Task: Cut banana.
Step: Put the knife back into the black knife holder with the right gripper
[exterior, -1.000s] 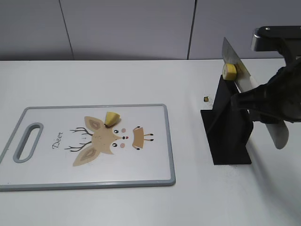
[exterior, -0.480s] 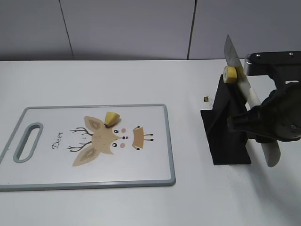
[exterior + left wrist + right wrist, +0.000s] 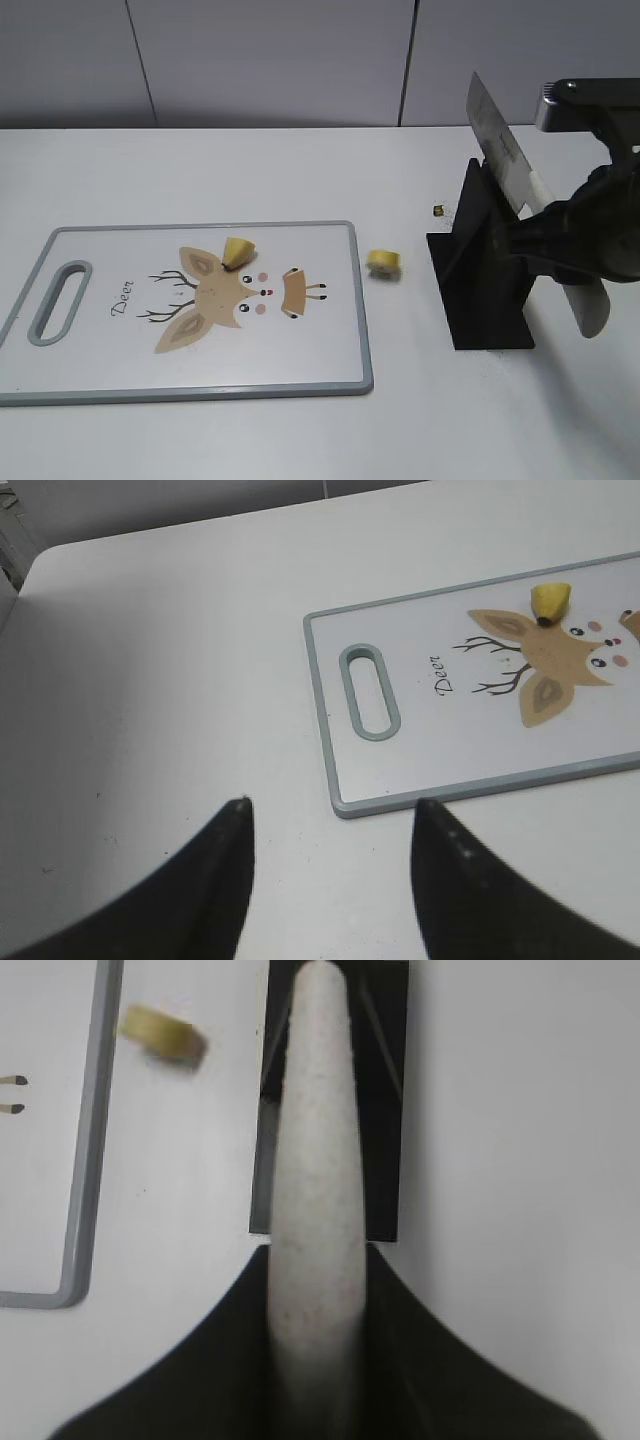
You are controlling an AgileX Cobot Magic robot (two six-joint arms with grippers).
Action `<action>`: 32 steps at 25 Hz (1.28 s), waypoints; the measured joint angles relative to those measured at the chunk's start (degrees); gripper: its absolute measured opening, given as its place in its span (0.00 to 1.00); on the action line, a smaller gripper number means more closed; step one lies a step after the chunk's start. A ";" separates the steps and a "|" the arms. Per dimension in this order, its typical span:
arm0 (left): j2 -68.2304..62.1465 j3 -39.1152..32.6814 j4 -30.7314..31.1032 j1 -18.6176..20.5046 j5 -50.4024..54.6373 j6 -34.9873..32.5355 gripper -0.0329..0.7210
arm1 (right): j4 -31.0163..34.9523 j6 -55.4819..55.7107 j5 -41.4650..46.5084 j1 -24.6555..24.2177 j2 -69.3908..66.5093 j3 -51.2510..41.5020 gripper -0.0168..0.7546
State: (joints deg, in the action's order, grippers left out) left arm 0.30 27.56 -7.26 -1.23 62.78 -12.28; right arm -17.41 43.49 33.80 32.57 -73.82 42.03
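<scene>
Right gripper (image 3: 318,1360) closed on the pale speckled knife handle (image 3: 315,1180), which runs straight up the frame over a black stand (image 3: 388,1110) on the white table (image 3: 520,1160). A yellow banana slice (image 3: 163,1035), slightly blurred, sits at upper left, just beside the grey edge of the cutting board (image 3: 88,1160).

We see a knife (image 3: 505,165) with a smooth, dull-grey metal blade and a pale, speckled matt handle (image 3: 313,1200). The black stand (image 3: 485,275) looks like matt plastic. The cutting board (image 3: 120,370) is smooth white plastic with a grey rim and a printed deer. The banana slice (image 3: 384,264) has soft, matt yellow flesh. The table (image 3: 250,170) is plain matt white, and the right gripper (image 3: 315,1360) matt black.
</scene>
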 joint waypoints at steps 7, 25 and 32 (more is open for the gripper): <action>0.00 0.00 0.00 0.00 0.00 0.00 0.70 | 0.00 -0.07 0.73 0.00 0.00 0.00 0.23; 0.00 0.00 0.00 0.00 0.00 0.00 0.70 | 1.98 -0.07 0.39 0.00 -6.45 0.11 0.40; 0.00 0.00 0.00 0.00 0.00 0.00 0.70 | 1.22 -0.07 0.35 0.00 -4.97 1.65 0.75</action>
State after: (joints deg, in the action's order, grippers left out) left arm 0.30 27.56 -7.26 -1.23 62.78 -12.28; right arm -16.19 43.42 34.16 32.57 -78.79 43.68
